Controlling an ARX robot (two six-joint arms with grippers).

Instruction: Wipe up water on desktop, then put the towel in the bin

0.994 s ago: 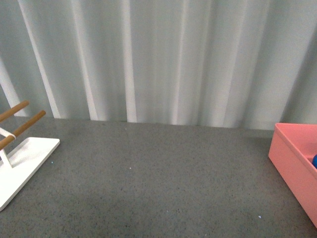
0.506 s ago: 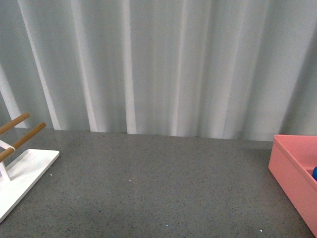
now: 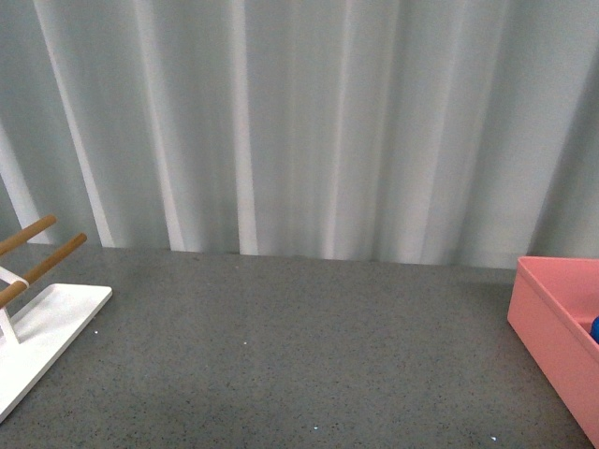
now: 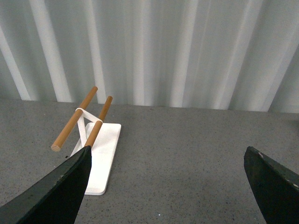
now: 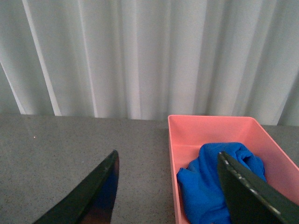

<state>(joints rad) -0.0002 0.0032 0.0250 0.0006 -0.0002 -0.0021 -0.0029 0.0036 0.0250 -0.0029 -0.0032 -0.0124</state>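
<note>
Across the front view stretches the desk [image 3: 309, 355], a dark grey, finely speckled surface running back to a wall of pale, vertically pleated curtain [image 3: 309, 122]. Neither arm shows in this view. At the desk's left edge stands a white flat-based rack [image 3: 42, 323] with two wooden rods [image 3: 42, 248] slanting upward from it; the left wrist view shows the same rack [image 4: 100, 156] standing apart from the left gripper [image 4: 168, 186], whose dark jaws are spread wide with only bare desk between them and nothing held.

On the desk's right side sits the salmon-pink bin [image 3: 552, 327], cut off by the frame edge, with a sliver of blue showing inside. From the right wrist view the bin [image 5: 187, 128] is seen from above, and the blue towel [image 5: 219, 179] lies crumpled inside it, bunched towards the near end. The right gripper [image 5: 168, 186] is also wide open and empty, one jaw over the desk, the other over the bin.
</note>
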